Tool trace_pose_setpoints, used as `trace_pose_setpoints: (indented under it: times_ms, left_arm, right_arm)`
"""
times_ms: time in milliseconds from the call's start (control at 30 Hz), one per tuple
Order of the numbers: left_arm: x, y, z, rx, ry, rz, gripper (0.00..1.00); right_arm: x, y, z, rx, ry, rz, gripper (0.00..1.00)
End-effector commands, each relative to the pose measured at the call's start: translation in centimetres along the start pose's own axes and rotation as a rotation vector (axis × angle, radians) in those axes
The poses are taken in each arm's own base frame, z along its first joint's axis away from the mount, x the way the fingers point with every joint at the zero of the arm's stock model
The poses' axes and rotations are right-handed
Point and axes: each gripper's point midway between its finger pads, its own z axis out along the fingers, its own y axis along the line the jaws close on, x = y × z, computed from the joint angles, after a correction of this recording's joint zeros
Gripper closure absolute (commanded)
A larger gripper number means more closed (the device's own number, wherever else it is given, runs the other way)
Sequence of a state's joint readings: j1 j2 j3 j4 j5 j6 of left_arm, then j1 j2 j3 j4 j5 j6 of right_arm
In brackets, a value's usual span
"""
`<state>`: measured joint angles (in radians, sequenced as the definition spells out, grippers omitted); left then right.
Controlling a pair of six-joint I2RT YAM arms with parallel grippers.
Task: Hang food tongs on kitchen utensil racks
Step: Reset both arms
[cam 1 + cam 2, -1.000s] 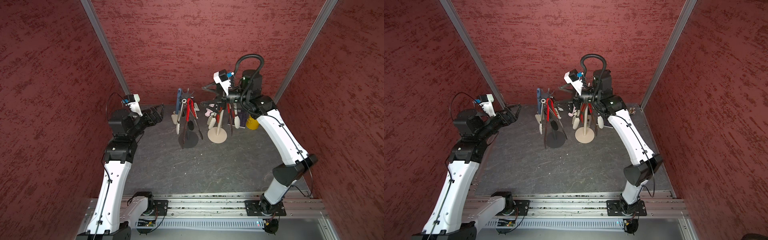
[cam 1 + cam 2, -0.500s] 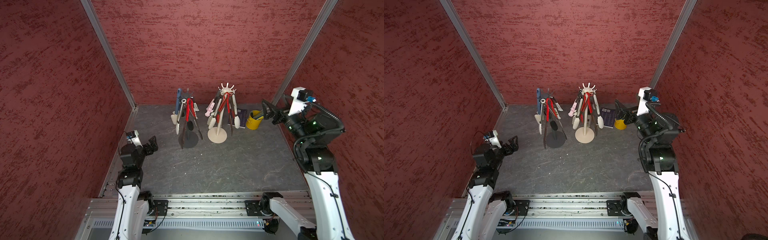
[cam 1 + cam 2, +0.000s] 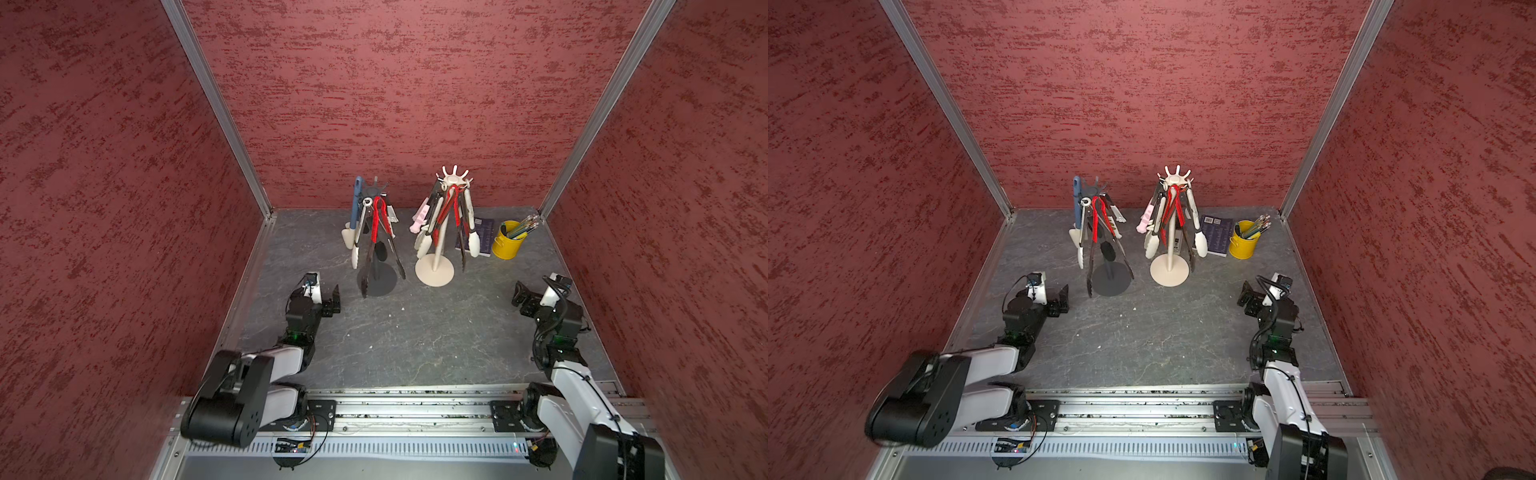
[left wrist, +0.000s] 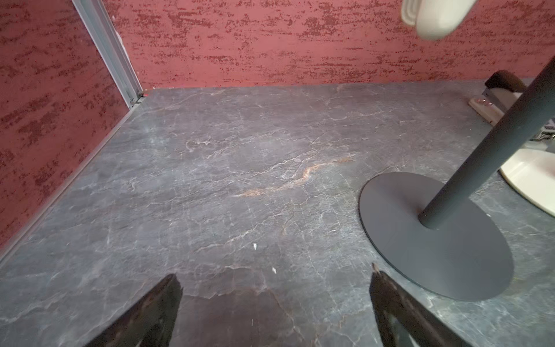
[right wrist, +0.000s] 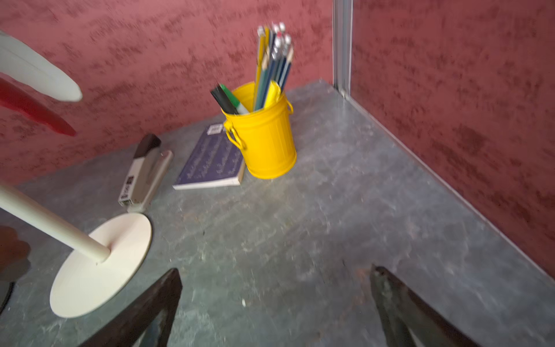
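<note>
Tongs (image 3: 374, 226) hang on 2 racks (image 3: 426, 275) side by side — cup (image 3: 505, 249) right of them.

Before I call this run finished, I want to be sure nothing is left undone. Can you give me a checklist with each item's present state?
1. Left gripper open and empty: ok.
2. Right gripper open and empty: ok.
3. Dark grey rack upright, red tongs hanging on it: ok.
4. Cream-white rack upright, white-tipped tongs hanging on it: ok.
5. Both grippers apart from the racks: ok.
6. No tongs left on the table: cannot tell; the racks hide the part behind them.
</note>
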<state>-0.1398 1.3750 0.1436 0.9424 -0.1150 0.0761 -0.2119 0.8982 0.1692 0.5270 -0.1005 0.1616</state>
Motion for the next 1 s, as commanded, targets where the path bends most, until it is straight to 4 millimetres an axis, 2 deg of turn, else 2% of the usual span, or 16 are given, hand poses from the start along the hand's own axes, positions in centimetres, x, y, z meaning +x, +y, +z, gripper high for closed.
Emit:
trace_pose_setpoints:
  times_ms: [0,67,133,233,300,367,400,467,600,967]
  left_arm:
    - [-4.9,1.1,0.7,-0.042,-0.228,0.02,0.0]
    - [-4.5,1.7,1.2,-0.044,-0.248,-0.006,0.0]
    - [-4.1,1.9,1.7,-0.028,-0.186,-0.028,0.0]
    - [-4.3,3.0,3.3,-0.052,-0.132,-0.065,0.0]
    - [-4.1,4.0,4.9,-0.052,-0.054,-0.113,0.0]
    - [-3.9,4.2,4.6,-0.023,-0.056,-0.137,0.0]
    - [-3.9,4.6,4.3,-0.043,-0.074,-0.146,0.0]
    - [-3.8,5.3,4.6,-0.08,-0.053,-0.17,0.0]
    - [-3.8,3.8,5.0,0.011,-0.029,-0.135,0.0]
    - [-3.8,3.8,5.0,0.016,-0.029,-0.137,0.0]
  right_arm:
    - [-5.5,2.3,-0.4,-0.087,-0.277,-0.069,0.0]
    - [-4.5,2.4,-0.3,-0.083,-0.291,-0.081,0.0]
    - [-3.4,2.3,-0.1,-0.075,-0.288,-0.092,0.0]
    - [-3.5,2.4,0.5,-0.059,-0.308,-0.122,0.0]
    - [-3.4,2.3,2.2,-0.049,-0.277,-0.109,0.0]
    - [-2.6,3.3,3.2,-0.094,-0.275,-0.13,0.0]
    - [-1.3,2.9,4.1,-0.07,-0.244,-0.129,0.0]
    - [-0.5,2.4,5.6,-0.024,-0.179,-0.123,0.0]
    - [-0.9,2.6,5.5,-0.023,-0.203,-0.13,0.0]
    - [-0.7,2.7,5.4,-0.027,-0.199,-0.131,0.0]
